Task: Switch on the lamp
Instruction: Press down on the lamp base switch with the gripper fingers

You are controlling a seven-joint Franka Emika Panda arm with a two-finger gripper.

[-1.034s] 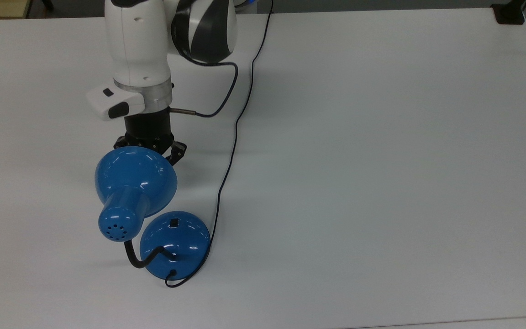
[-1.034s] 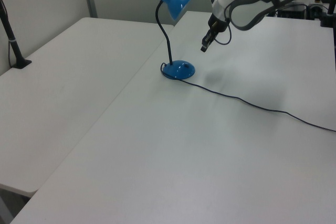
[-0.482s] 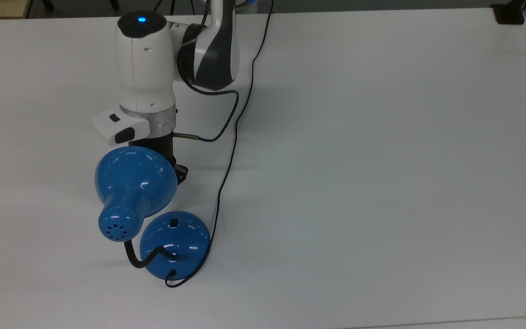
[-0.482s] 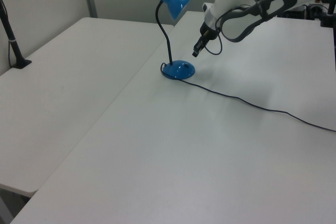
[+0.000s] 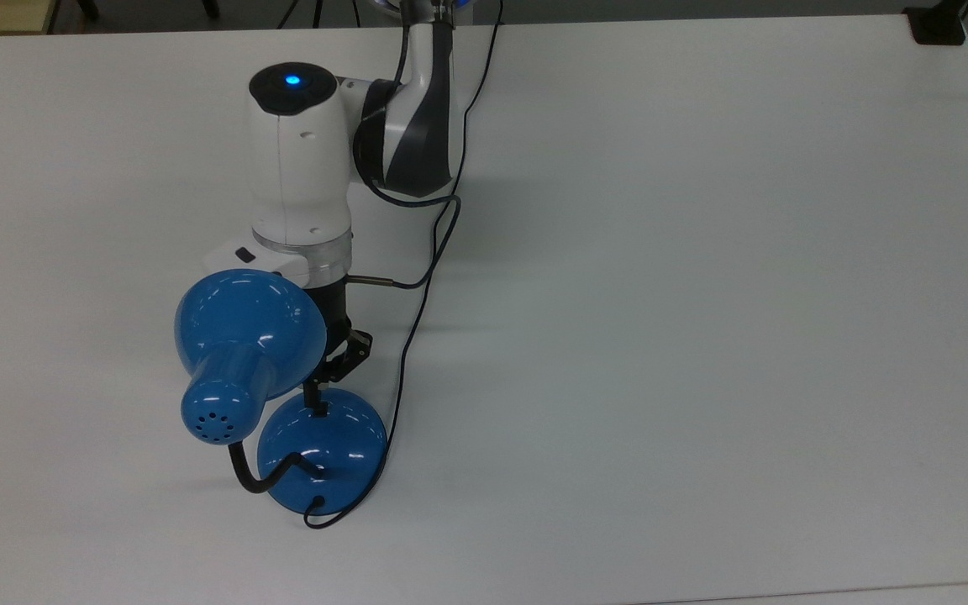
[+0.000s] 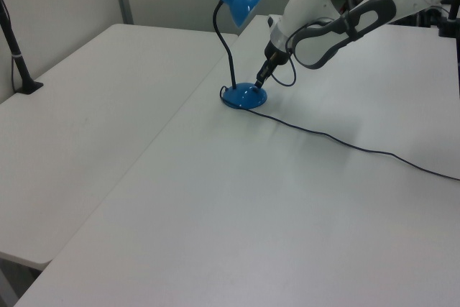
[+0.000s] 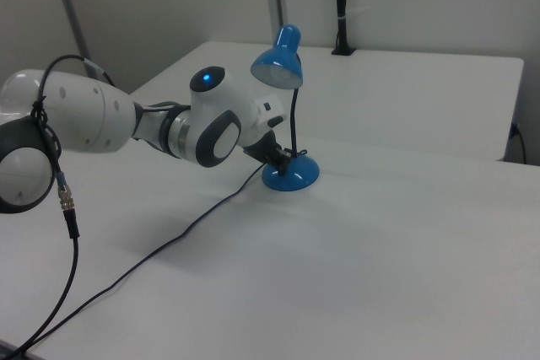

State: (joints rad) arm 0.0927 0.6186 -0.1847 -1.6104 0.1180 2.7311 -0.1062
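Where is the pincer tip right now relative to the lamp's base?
In the top view the pincer sits at the upper edge of the lamp base, right at the small black switch, partly tucked under the blue shade.

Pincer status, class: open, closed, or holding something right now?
Pincer: cannot be told; its tip is at the switch on the lamp base.

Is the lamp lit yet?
Cannot tell. The lamp shade casts no visible glow on the table; the gripper tip sits at the base switch.
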